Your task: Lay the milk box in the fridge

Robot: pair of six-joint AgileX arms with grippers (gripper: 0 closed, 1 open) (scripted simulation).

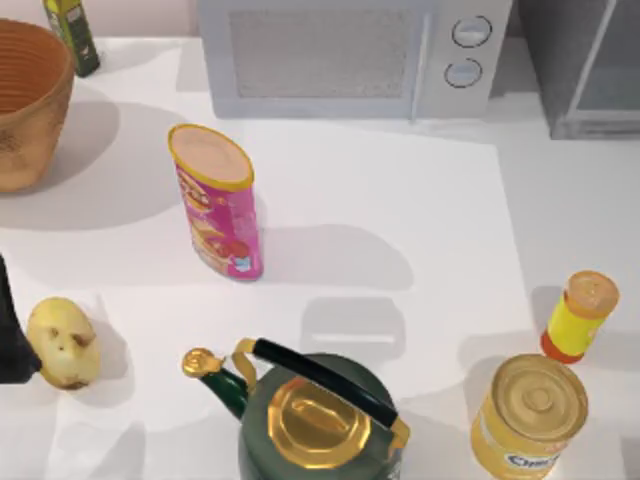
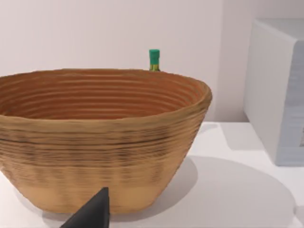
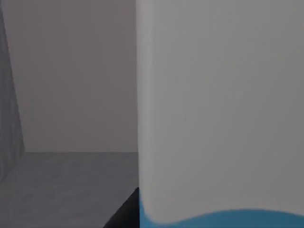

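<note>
The milk box point(image 3: 218, 109) stands very close in the right wrist view, with a white face and a light blue band at its lower edge. One dark fingertip point(image 3: 122, 214) of my right gripper lies against the carton's side, so the gripper is shut on it. Grey inner walls and floor of the fridge point(image 3: 66, 118) lie behind the carton. In the top view the fridge point(image 1: 585, 70) is at the far right corner. My left arm point(image 1: 10, 335) is parked at the table's left edge, beside the potato.
A white microwave point(image 1: 350, 55) stands at the back. On the table are a pink crisps tube point(image 1: 215, 200), a wicker basket point(image 1: 25, 100), a green bottle point(image 1: 72, 30), a potato point(image 1: 62, 345), a green kettle point(image 1: 315, 415), a yellow can point(image 1: 528, 415) and a yellow bottle point(image 1: 580, 315).
</note>
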